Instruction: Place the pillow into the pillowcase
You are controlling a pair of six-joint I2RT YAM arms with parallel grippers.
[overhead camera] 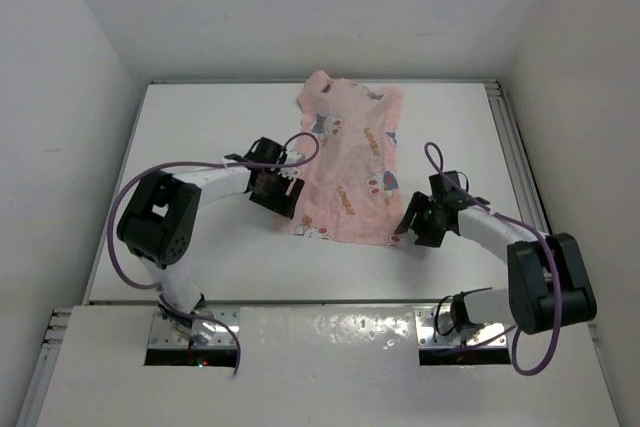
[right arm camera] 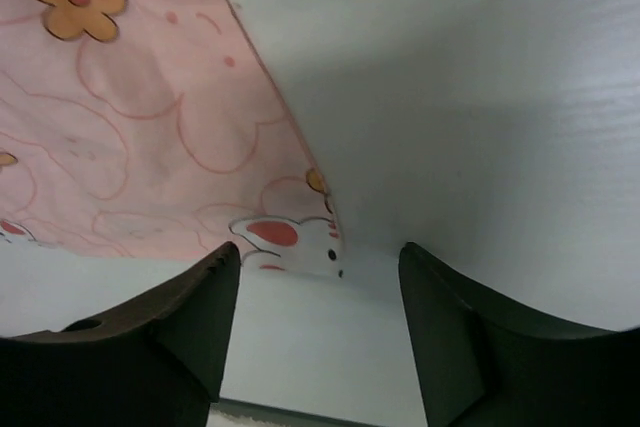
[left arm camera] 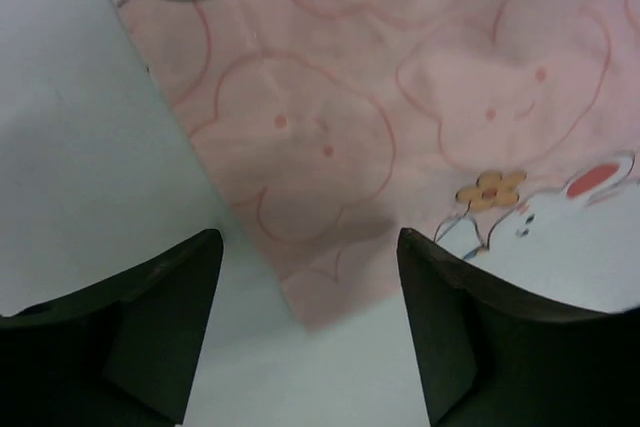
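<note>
The pink printed pillowcase (overhead camera: 352, 162) lies spread on the white table, running from the back centre toward the front. The pillow is not in view in any frame. My left gripper (overhead camera: 283, 190) is open and empty at the pillowcase's near left corner; in the left wrist view that corner (left arm camera: 330, 297) lies flat between the two dark fingers (left arm camera: 150, 317). My right gripper (overhead camera: 412, 224) is open and empty at the near right corner; in the right wrist view that corner (right arm camera: 300, 242) with a rabbit print lies just ahead of the fingers (right arm camera: 180, 317).
The white table (overhead camera: 200, 147) is walled in by white panels at the back and both sides. A metal rail (overhead camera: 515, 147) runs along the right edge. Purple cables loop over both arms.
</note>
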